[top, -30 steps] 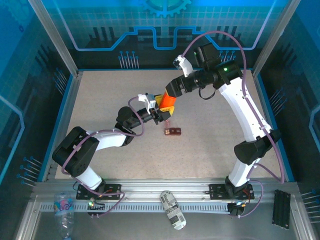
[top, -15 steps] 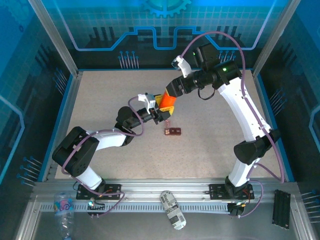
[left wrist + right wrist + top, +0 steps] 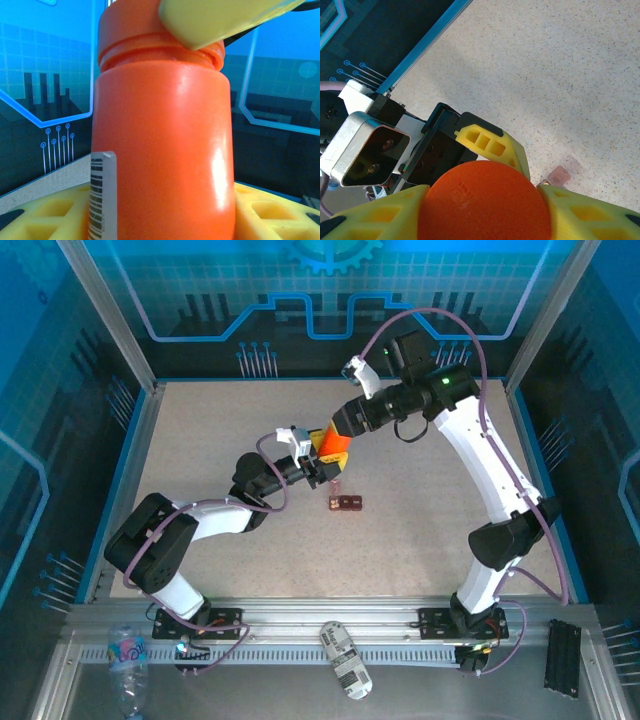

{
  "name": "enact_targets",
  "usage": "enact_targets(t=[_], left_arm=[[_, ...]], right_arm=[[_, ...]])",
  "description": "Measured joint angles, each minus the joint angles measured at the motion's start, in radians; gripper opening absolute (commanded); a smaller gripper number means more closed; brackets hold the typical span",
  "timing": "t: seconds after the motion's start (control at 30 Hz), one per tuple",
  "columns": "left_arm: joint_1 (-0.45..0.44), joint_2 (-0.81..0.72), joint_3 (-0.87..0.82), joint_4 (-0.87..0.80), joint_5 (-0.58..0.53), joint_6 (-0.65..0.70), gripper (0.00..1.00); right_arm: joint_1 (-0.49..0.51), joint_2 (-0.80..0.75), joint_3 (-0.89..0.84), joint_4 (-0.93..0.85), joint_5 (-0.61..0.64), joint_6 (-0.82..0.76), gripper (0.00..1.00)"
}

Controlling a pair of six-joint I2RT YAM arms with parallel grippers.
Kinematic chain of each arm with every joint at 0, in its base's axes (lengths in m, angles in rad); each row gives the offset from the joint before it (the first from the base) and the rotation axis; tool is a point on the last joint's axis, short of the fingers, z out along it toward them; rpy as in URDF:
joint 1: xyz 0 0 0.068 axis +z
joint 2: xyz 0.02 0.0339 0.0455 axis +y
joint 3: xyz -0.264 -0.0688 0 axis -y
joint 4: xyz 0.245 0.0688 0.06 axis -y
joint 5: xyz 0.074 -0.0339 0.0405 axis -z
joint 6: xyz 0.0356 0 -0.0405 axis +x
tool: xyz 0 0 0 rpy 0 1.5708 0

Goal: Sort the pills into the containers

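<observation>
The orange bottle is held tilted above the middle of the table, shared between both arms; the left hand is closed part-way around its lower body, yellow fingers pressed to either side at the labelled end, which looks like a bracing grip; the right hand comes in from the far side and sits over the cap, its pads touching the cap on both sides, so it has hold of the lid rather than the body; this pairing reads as the set-up for twisting the cap off, with pills presumably inside, though its contents can't be seen; the maroon box lies flat on the table just on the near side of the bottle, apart from both hands, well placed for pouring; its left cell is open; bare table lies all round the box and the bottle, and the blue rim and enclosure walls stand well apart from the work, leaving both arms free room.
</observation>
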Motion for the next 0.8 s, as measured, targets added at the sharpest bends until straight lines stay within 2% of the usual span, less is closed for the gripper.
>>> enact_targets(t=[0.07,0.13,0.2,0.8], left_arm=[[0.000,0.000,0.000,0.001,0.000,0.000,0.00],[0.000,0.000,0.000,0.001,0.002,0.000,0.00],[0.000,0.000,0.000,0.004,0.001,0.000,0.00],[0.002,0.000,0.000,0.023,0.001,-0.002,0.00]], right_arm=[[0.000,-0.006,-0.009,0.008,0.000,0.000,0.58],[0.000,-0.010,-0.017,0.013,-0.001,0.009,0.67],[0.000,-0.014,-0.023,0.016,0.001,0.012,0.70],[-0.001,-0.019,-0.026,0.044,0.005,0.048,0.76]])
